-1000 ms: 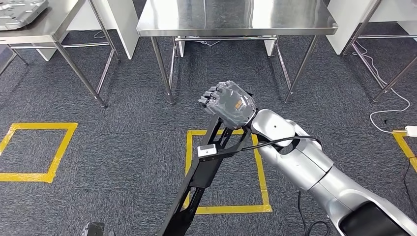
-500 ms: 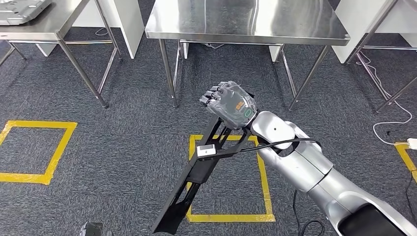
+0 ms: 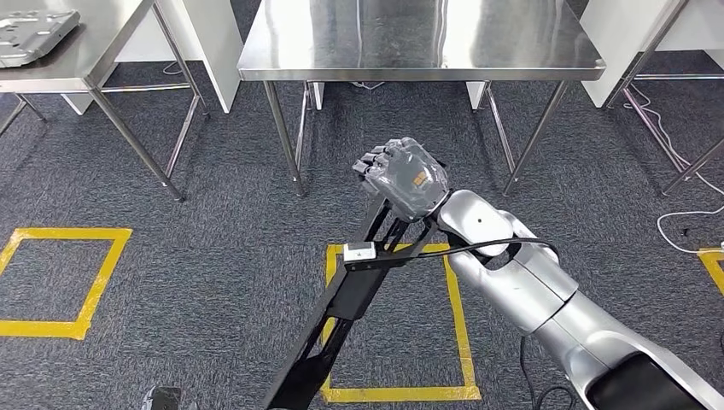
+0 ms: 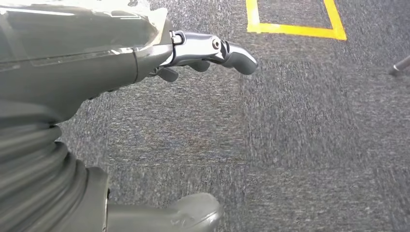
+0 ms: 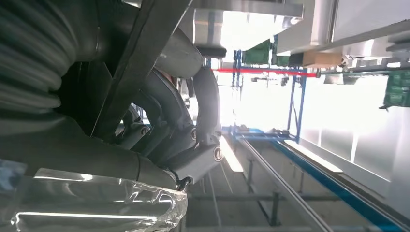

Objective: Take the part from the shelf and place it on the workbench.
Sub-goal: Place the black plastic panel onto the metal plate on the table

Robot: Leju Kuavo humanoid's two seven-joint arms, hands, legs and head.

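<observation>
My right hand (image 3: 405, 178) grips the upper end of a long black frame part (image 3: 352, 297), which slants down toward the lower left. In the right wrist view, the part's dark bar (image 5: 140, 63) crosses my curled right hand (image 5: 167, 140). The steel workbench (image 3: 418, 38) stands straight ahead, its top bare and well beyond the hand. My left hand (image 4: 96, 53) hangs over grey carpet, its fingers (image 4: 217, 48) stretched out and nothing in them.
A second steel table (image 3: 102, 47) at the far left carries a flat metal plate (image 3: 34, 24). Yellow tape squares (image 3: 454, 316) (image 3: 94, 282) mark the carpet. The workbench legs (image 3: 286, 137) and a white cable (image 3: 683, 226) on the right lie ahead.
The whole view has shifted a little as the camera moved. My right hand still holds the black part in much the same pose, slightly higher in the picture.
</observation>
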